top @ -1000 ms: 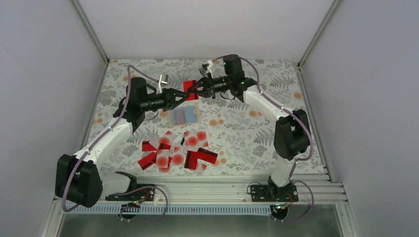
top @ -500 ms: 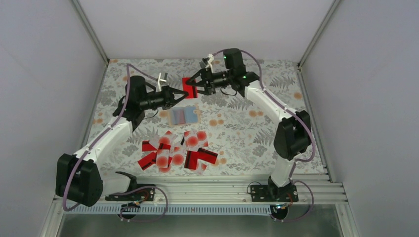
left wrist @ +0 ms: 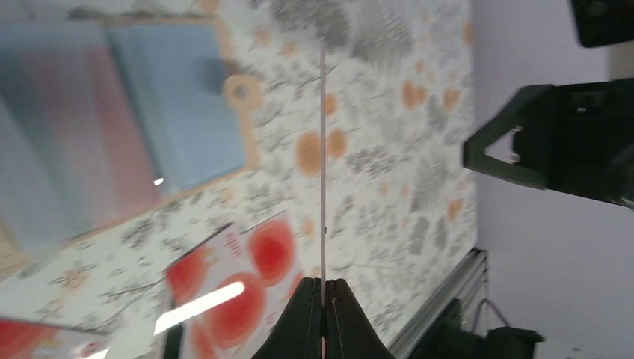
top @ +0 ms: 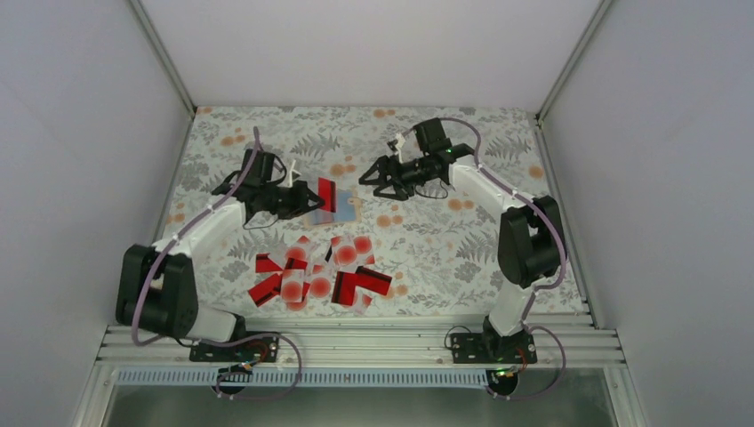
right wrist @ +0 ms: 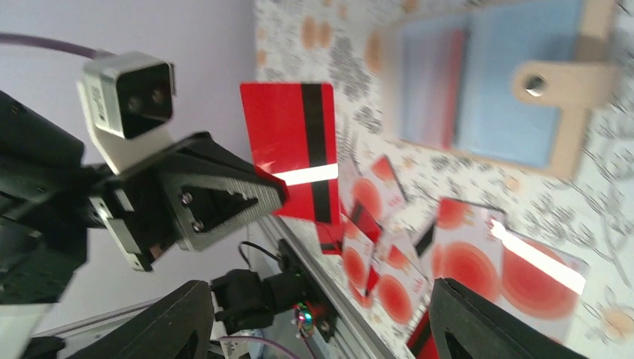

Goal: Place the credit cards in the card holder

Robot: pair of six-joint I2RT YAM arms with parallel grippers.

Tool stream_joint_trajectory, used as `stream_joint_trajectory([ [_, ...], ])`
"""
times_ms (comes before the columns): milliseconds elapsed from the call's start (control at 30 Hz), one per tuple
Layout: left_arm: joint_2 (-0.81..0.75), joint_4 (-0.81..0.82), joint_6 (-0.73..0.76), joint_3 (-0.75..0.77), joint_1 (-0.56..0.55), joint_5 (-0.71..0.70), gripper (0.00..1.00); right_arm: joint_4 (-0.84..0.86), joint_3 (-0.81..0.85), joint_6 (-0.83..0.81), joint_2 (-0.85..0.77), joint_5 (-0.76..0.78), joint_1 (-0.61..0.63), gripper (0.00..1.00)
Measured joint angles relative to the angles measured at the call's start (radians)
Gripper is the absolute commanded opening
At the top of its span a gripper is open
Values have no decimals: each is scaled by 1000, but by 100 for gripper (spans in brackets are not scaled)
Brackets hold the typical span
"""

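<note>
Pinching 1 red card point(top: 327, 194) in the left end effector point(top: 313, 197) near the card holder point(top: 347, 207), with the right end effector point(top: 372, 181) wide and empty, next probably aligning its edge with a slot.

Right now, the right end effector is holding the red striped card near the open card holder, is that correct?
Not quite: the left end effector holds the red striped card near the open card holder. The right end effector is open and empty, as the right wrist view shows.
</note>
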Motion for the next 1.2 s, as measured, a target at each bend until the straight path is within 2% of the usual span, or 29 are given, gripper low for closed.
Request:
stream_joint_trajectory([
  [167, 152, -127, 128, 64, 38, -14, 2, -35, -70, -39, 0, 43, 0, 76],
  [400, 286, -204, 239, 119, 75, -11, 2, -39, -70, -80, 18, 55, 0, 87],
  [900, 439, -211, 308, 138, 76, 35, 2, -39, -70, -100, 79, 76, 0, 86],
  [1200, 457, -206, 323, 150, 76, 52, 2, -36, -70, -100, 83, 77, 0, 85],
])
